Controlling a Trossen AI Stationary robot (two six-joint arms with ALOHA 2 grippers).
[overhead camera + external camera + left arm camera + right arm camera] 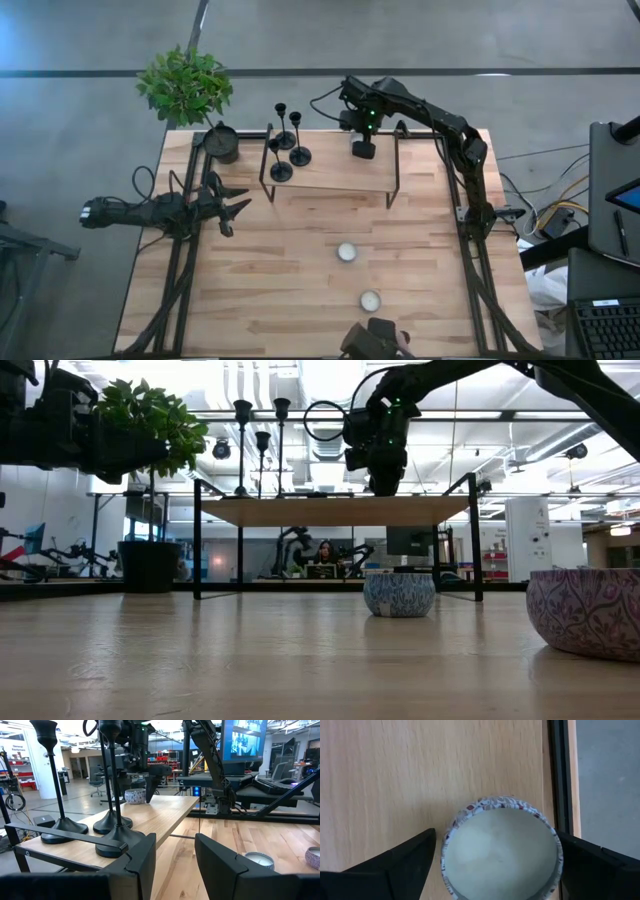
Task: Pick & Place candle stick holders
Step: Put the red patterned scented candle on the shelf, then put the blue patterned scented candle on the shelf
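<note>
While the left gripper (232,208) waits at the left edge of the worktop (270,290), in the middle left of the high view, its fingers stand apart and hold nothing. Above it, in the upper left, a plant pot (222,143) with green leaves stands on the corner.

Moving right, a small raised shelf (335,172) sits at the upper centre. On its left end the three black candlesticks (284,146) stand upright and close together; I judge that this part of the task is already done.

On the right end of the shelf, the right gripper (362,148) hangs straight over a patterned tealight cup (501,851). In the right wrist view the fingers (402,857) are spread wide on both sides of the cup and do not touch it, and the cup rests on the shelf just beside its dark edge. It seems to me that the cup is placed and released, not being picked up, but the pictures alone cannot prove this.

Lower in the high view, two more tealight cups (347,252) remain on the worktop, one near the centre and the other (370,300) near the bottom edge, a little apart from each other. So I judge that these two are left to move.
</note>
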